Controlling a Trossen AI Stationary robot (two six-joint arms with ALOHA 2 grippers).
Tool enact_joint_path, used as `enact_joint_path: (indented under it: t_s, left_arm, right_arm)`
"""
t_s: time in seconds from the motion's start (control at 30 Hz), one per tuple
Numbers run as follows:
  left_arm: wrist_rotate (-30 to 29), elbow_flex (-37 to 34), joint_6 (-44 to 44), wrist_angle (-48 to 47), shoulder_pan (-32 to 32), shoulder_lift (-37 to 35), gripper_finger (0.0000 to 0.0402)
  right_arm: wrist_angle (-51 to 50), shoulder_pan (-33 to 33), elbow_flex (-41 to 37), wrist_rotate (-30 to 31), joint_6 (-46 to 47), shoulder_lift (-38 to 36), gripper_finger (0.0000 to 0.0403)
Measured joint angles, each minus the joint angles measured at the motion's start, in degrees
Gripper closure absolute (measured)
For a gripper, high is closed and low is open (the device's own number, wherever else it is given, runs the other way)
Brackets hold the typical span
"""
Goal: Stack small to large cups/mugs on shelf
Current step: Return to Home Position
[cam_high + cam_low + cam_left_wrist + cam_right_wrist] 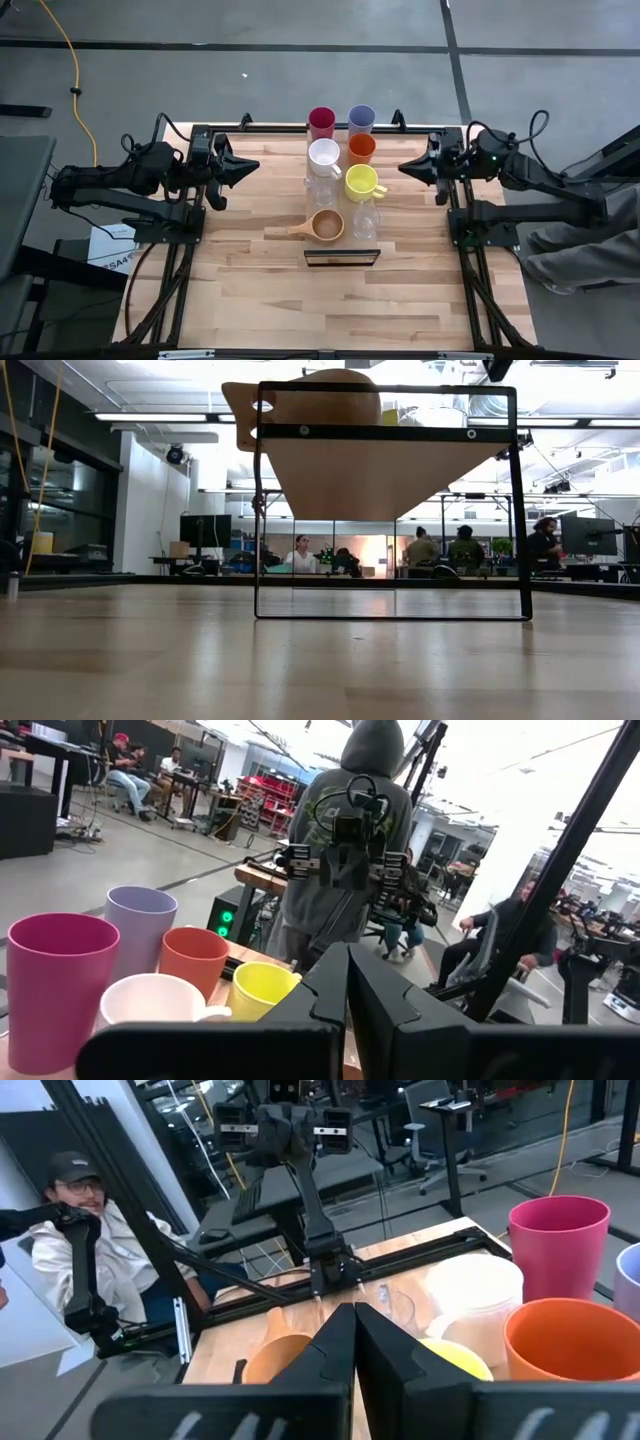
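Pale wood shelf: runs near to far down the middle of the table, raised on a black wire frame. All eight cups stand on it in two rows.
Left row, far to near: crimson tumbler, white mug, clear glass, wooden handled cup with its handle pointing left.
Right row, far to near: lavender tumbler, orange tumbler, yellow mug, second clear glass.
Left gripper: at the table's left side, level with the white mug, well apart from the shelf. Fingers pressed together, holding nothing.
Right gripper: mirrored at the right side, level with the yellow mug. Tips closed, empty.
Step in hand: by my reading, the return to rest. Placing looks done.
Doing it well: draw each arm straight outward, away from the shelf, with no sweep toward the rows. Keep the tips closed and move both arms slowly and evenly.
Risk: the glasses and the wooden cup at the near end look light, so a brush or a jolt to the frame could tip them.
Bystander: a person is just beyond the table's right edge — fold the right arm with care.
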Motion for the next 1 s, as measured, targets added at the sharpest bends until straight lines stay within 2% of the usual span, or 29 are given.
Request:
enact_joint_path:
  t_s: [0.2, 0.37, 0.47, 0.7, 0.83, 1.0]
  left_arm:
    - [0.06, 0.0, 0.0, 0.2, -0.02, 0.02, 0.0402]
    - [5.01, -0.02, -0.13, 0.01, 0.0, -0.87, 0.0402]
    - [5.0, -0.42, -0.11, -3.52, -0.04, -3.76, 0.0402]
    - [1.18, -13.69, -4.36, -3.81, 0.0, -17.28, 0.0402]
    - [1.25, -23.42, -5.85, 3.93, 0.0, -22.94, 0.0402]
    - [1.25, -31.22, -5.51, 11.0, 0.0, -27.57, 0.0402]
  right_arm:
    - [0.04, 0.02, 0.02, -0.19, 0.97, -0.41, 0.0403]
    - [0.03, 0.02, 0.02, -0.21, 2.62, -0.46, 0.0403]
    - [0.02, 0.02, 0.02, -0.21, 3.88, -0.46, 0.0403]
    - [-0.98, 0.02, 0.02, -0.21, 3.81, -0.23, 0.0403]
    - [-3.1, 0.04, 0.02, -1.21, 3.63, -0.24, 0.0403]
    - [-4.3, 0.04, 0.02, -1.28, 3.91, -0.24, 0.0403]
